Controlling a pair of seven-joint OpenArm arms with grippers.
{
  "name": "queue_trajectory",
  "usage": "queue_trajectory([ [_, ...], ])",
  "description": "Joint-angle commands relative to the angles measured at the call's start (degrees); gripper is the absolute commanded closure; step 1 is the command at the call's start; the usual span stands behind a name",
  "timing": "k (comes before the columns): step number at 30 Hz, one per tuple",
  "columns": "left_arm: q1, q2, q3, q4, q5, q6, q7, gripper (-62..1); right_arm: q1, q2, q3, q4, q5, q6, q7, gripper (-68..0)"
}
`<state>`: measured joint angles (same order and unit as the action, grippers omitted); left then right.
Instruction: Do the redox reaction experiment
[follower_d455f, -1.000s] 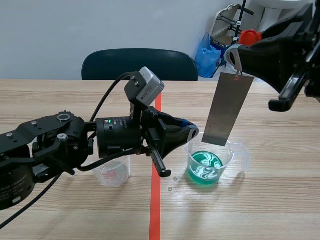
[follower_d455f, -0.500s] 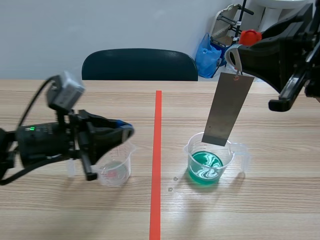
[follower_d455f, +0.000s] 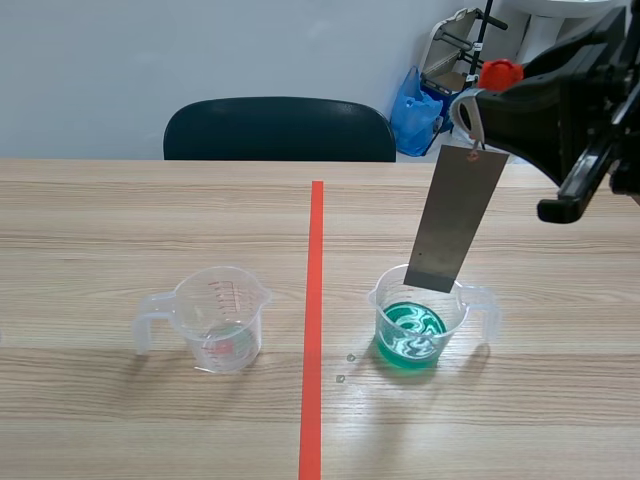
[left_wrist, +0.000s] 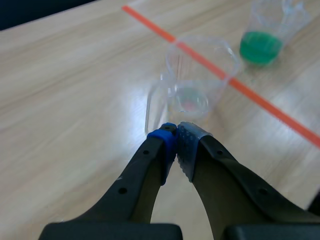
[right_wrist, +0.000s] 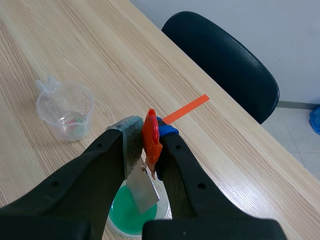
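Observation:
A grey metal plate (follower_d455f: 458, 218) hangs from a red clip (follower_d455f: 499, 72). My right gripper (follower_d455f: 478, 100) is shut on that clip, high at the right. The plate's lower end sits at the rim of a clear beaker of green liquid (follower_d455f: 415, 320). In the right wrist view the clip (right_wrist: 151, 135) is pinched in the right gripper (right_wrist: 147, 130), with the plate (right_wrist: 142, 190) dangling over the green beaker (right_wrist: 125, 215). An almost empty clear beaker (follower_d455f: 218, 320) stands left of the tape line. My left gripper (left_wrist: 176, 131) is shut on nothing, well back from that beaker (left_wrist: 197, 82). The left arm is outside the scene view.
A dark chair (follower_d455f: 280, 130) stands behind the table's far edge, with a blue bag (follower_d455f: 415, 110) to its right. A few small droplets (follower_d455f: 345, 368) lie on the table beside the green beaker. The orange-red tape line runs between the two beakers.
The left arm has pulled back to the left and left the scene view, uncovering the empty beaker. The right arm, clip and plate have not moved.

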<state>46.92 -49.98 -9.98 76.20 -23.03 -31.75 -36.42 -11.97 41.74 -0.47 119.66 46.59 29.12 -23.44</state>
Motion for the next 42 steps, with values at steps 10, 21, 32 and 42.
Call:
queue_trajectory([
  [10,25.6,14.8,-10.7,0.3,15.0,8.3,-19.1,-2.7,0.9,0.8,0.6,0.9,0.6,-0.4,0.9,-2.0],
  [21,28.5,20.1,-13.3,-2.5,17.1,8.1,-25.4,-20.9,0.9,0.8,0.6,0.9,0.6,-0.4,0.9,-2.0],
  [32,28.5,19.3,-13.3,-2.4,11.5,5.2,-25.4,-62.3,0.9,0.8,0.6,0.9,0.6,-0.4,0.9,-2.0],
  [42,28.5,19.3,-13.3,-2.4,11.5,5.3,-25.7,-62.3,0.9,0.8,0.6,0.9,0.6,-0.4,0.9,-2.0],
])
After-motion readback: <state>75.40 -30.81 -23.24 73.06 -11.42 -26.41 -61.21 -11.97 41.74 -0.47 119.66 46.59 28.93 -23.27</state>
